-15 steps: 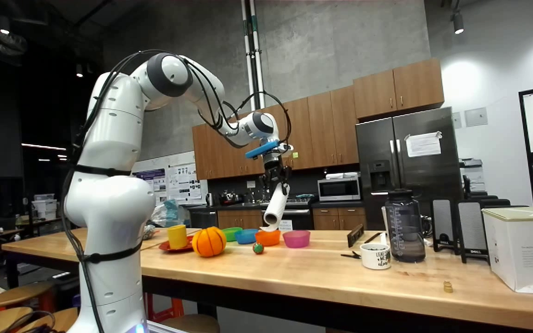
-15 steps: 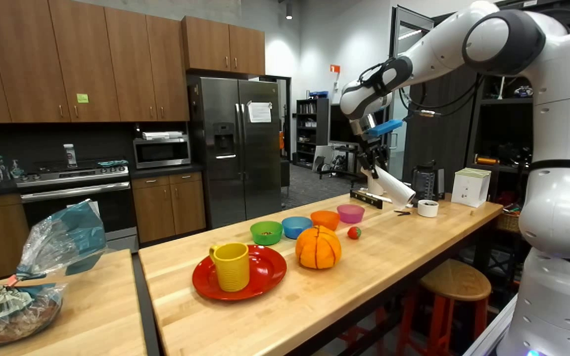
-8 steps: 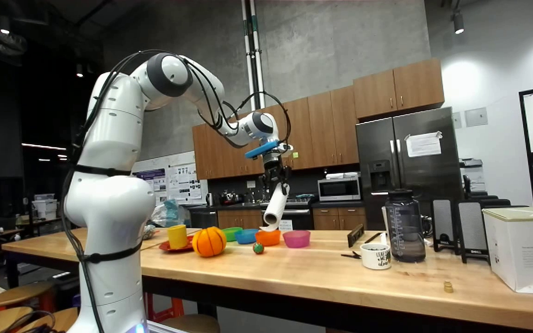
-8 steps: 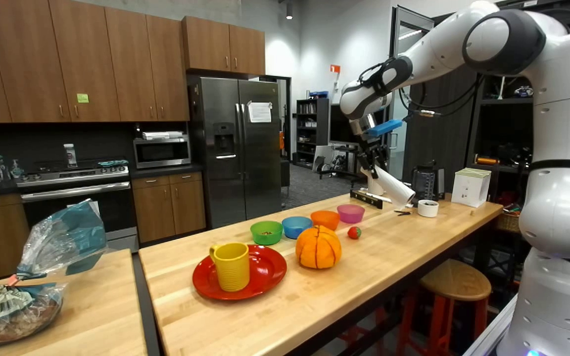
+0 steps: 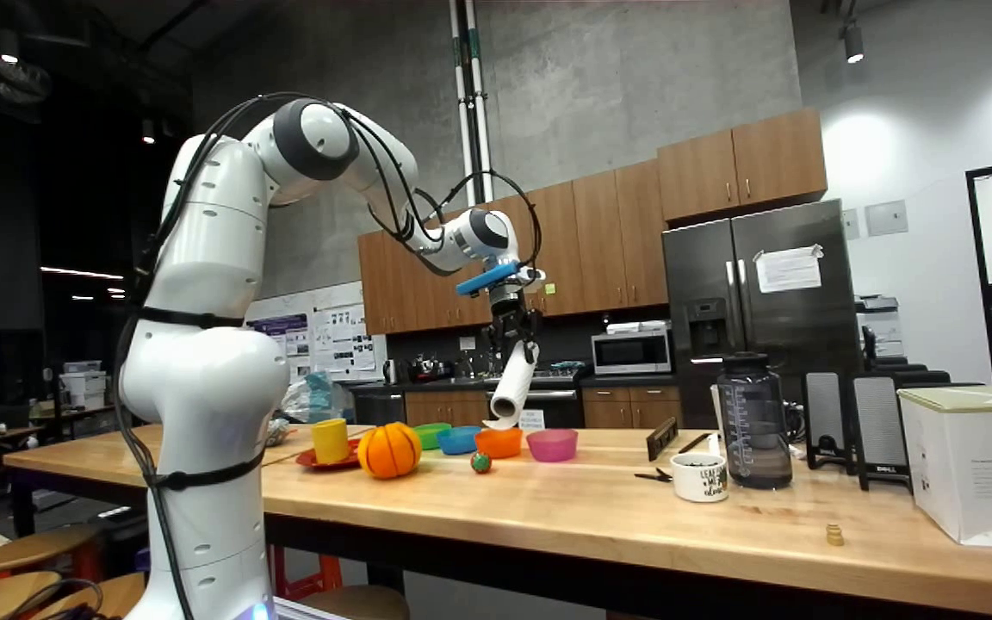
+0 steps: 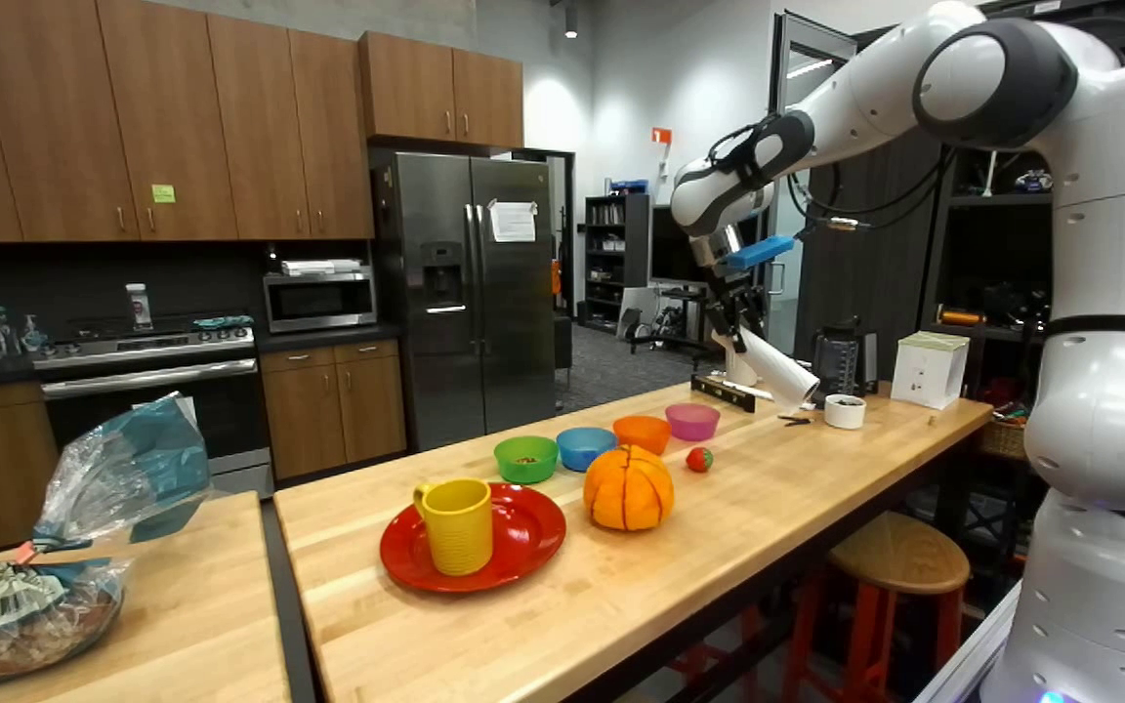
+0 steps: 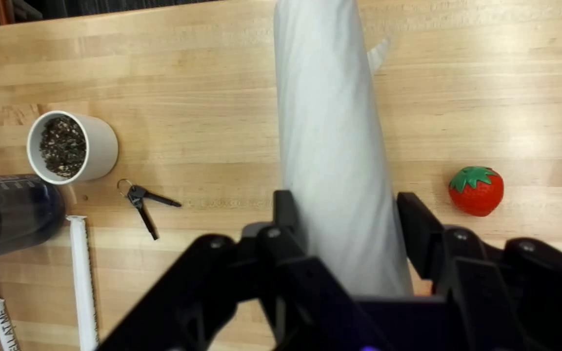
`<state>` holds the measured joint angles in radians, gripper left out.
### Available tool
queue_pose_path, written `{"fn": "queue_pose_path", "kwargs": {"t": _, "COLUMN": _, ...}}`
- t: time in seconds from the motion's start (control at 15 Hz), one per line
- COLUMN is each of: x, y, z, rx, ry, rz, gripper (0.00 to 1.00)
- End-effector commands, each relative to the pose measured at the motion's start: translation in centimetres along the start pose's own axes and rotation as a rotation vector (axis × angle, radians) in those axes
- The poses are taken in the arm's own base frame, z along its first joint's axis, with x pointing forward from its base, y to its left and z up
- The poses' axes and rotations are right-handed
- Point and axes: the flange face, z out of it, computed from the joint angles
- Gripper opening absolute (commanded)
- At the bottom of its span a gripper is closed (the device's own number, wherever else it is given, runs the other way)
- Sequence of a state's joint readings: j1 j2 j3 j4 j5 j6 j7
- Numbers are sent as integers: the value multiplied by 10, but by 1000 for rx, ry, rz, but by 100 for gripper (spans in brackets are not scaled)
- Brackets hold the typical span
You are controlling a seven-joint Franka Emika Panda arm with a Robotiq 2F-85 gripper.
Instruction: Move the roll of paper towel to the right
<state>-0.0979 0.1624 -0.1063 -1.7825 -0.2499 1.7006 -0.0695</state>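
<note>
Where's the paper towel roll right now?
The tool grips the roll of paper towel near the wrist view's middle, keys to its left, strawberry to its right.

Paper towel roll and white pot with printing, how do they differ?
The paper towel roll hangs tilted in the gripper; the pot stands upright on the table. The roll is long, the pot short. The roll looks plain; the pot bears lettering. Both are white and rounded.

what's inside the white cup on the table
In the wrist view, the white cup holds dark crumbly material with pale flecks, perhaps soil. Only its top surface shows; anything beneath that, including the cup's bottom, is covered.
</note>
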Motion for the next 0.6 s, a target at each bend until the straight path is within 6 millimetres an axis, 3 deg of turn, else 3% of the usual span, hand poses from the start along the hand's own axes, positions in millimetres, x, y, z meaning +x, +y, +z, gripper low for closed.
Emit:
{"fn": "queue_pose_path", "kwargs": {"t": 0.0, "x": 0, "y": 0, "z": -1, "rx": 0, "ry": -1, "rz": 0, "gripper": 55}}
{"fn": "queue_pose_path", "kwargs": {"t": 0.27, "x": 0, "y": 0, "z": -1, "rx": 0, "ry": -1, "rz": 0, "gripper": 55}}
{"fn": "queue_pose_path", "kwargs": {"t": 0.33, "x": 0, "y": 0, "z": -1, "rx": 0, "ry": -1, "rz": 0, "gripper": 30}}
{"fn": "queue_pose_path", "kwargs": {"t": 0.53, "x": 11, "y": 8, "z": 2, "rx": 2, "ry": 6, "rz": 29, "gripper": 30}}
